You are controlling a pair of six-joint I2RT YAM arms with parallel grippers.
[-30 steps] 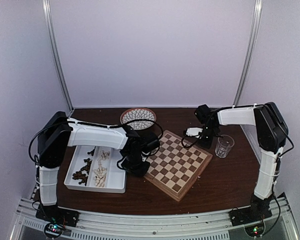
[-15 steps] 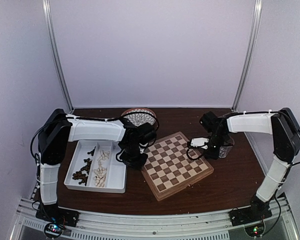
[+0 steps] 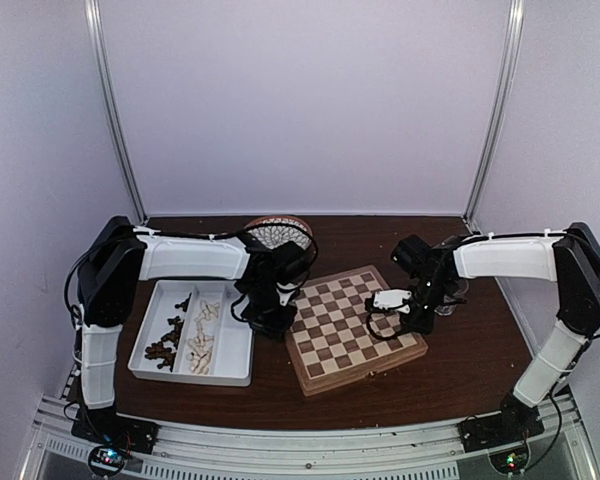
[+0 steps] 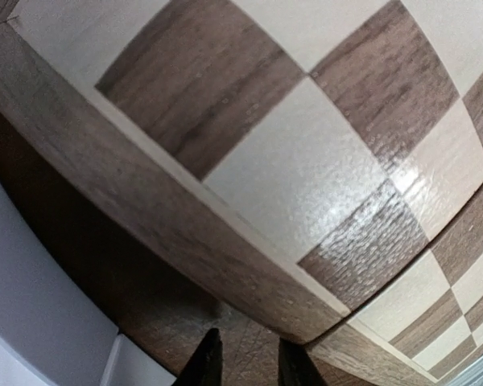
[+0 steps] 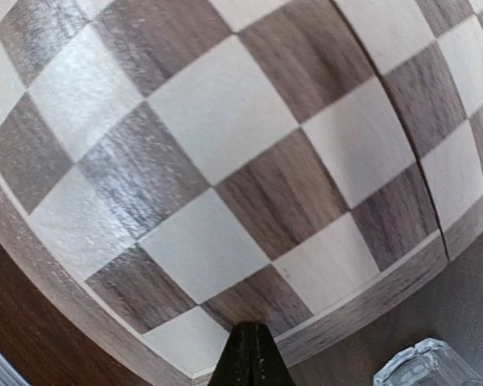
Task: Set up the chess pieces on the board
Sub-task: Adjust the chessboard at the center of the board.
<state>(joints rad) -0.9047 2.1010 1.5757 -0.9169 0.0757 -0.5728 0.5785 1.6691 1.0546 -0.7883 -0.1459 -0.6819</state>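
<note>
The board (image 3: pixel 355 325), wooden with tan and dark checks, lies on the table's middle with no pieces on it. The chess pieces lie in the white tray (image 3: pixel 230 372) at the left: dark ones (image 3: pixel 165 345) in its left compartment, cream ones (image 3: pixel 202 340) in its middle one. My left gripper (image 3: pixel 275 318) is low at the middle of the board's left edge, fingers a narrow gap apart and empty; the left wrist view shows it (image 4: pixel 249 370) beside the board's side wall (image 4: pixel 185 233). My right gripper (image 3: pixel 417 318) is shut and empty at the board's right edge (image 5: pixel 253 358).
A round patterned plate (image 3: pixel 270 230) stands behind the left arm. A clear glass (image 5: pixel 423 366) stands just right of the board, mostly hidden by the right arm in the top view. The tray's white wall (image 4: pixel 32 305) is close to the left gripper.
The board has turned from a diamond stance to nearly square with the table and shifted a little nearer. The right gripper moved from its far corner down along its right edge.
</note>
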